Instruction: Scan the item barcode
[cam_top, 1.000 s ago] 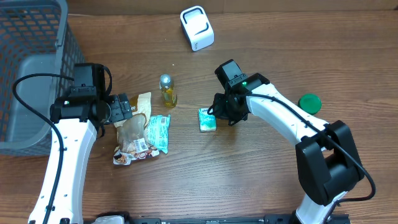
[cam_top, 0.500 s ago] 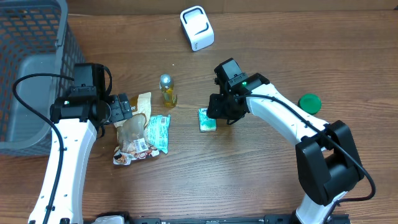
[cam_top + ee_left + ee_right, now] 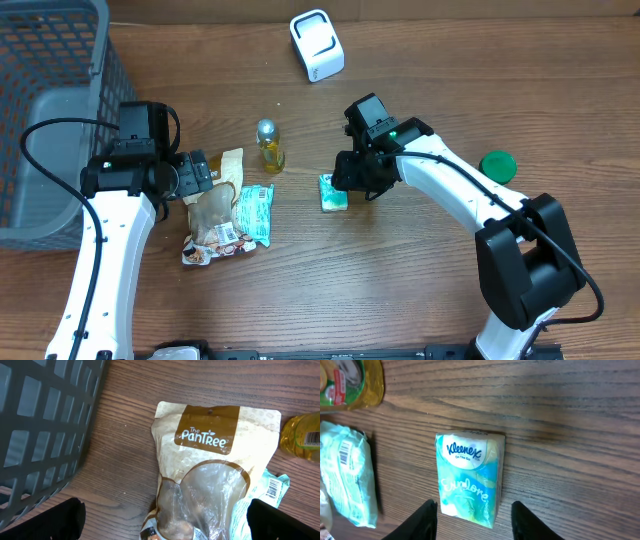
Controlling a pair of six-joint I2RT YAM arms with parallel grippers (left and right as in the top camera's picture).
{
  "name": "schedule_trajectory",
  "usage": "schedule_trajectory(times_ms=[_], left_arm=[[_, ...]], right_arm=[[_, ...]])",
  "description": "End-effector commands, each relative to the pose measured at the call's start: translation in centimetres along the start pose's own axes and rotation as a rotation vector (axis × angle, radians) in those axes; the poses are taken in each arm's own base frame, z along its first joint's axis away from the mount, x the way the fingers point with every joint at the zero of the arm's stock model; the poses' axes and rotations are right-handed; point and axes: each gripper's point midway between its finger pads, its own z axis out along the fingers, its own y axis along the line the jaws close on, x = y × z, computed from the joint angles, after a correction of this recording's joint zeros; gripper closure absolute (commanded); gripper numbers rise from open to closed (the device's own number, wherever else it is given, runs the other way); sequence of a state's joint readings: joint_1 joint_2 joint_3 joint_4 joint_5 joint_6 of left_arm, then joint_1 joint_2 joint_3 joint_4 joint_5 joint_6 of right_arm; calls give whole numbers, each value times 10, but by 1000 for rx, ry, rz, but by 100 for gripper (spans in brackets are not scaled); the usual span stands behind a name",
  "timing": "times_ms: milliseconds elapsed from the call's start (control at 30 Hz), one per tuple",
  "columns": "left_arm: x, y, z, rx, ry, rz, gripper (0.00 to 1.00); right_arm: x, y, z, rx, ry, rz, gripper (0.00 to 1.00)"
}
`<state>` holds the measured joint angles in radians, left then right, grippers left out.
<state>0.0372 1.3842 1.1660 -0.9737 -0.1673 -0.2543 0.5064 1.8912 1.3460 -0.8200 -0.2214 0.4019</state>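
Camera overhead: right gripper (image 3: 347, 183) low over tissue pack (image 3: 333, 193) flat on table (image 3: 400, 300), scanner (image 3: 317, 45) well apart. Left wrist: left gripper (image 3: 165, 520) wide open, empty, above snack bag (image 3: 215, 460). Right wrist: grab step, fingers (image 3: 425, 520) half open beside the pack, no grip yet; next, likely squeeze, lift, hold up to scanner.

**What stays out of sight at the worktop**

From above, the grey basket (image 3: 50, 60) runs off the top and left edges. The right arm's dark wrist overlaps the right side of the tissue pack (image 3: 331, 196). The right hand (image 3: 476, 522) shows only two dark fingertips at the bottom of its own view. The left wrist view cuts the snack pouch (image 3: 215, 470) at the bottom and the oil bottle (image 3: 302, 437) at the right, with just a corner of the teal packet (image 3: 274, 487) showing. The bottle's label print is too small to read
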Motion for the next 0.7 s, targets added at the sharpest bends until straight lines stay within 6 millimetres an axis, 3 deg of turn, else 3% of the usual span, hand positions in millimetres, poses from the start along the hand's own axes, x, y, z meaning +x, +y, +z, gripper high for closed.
schedule_trajectory(times_ms=[0,200,367,667], left_arm=[[-6,-1,-4,7,-16,11,1],[-6,-1,-4,7,-16,11,0],[-6,-1,-4,7,-16,11,1],[-6,-1,-4,7,-16,11,0]], right_arm=[[0,3,-8,0,-18,-28,65],[5,-2,-2,6,-7,-23,66],[11,-7,14,-11,-17,-28,67],[5,-7,29,-54,-84,-46,70]])
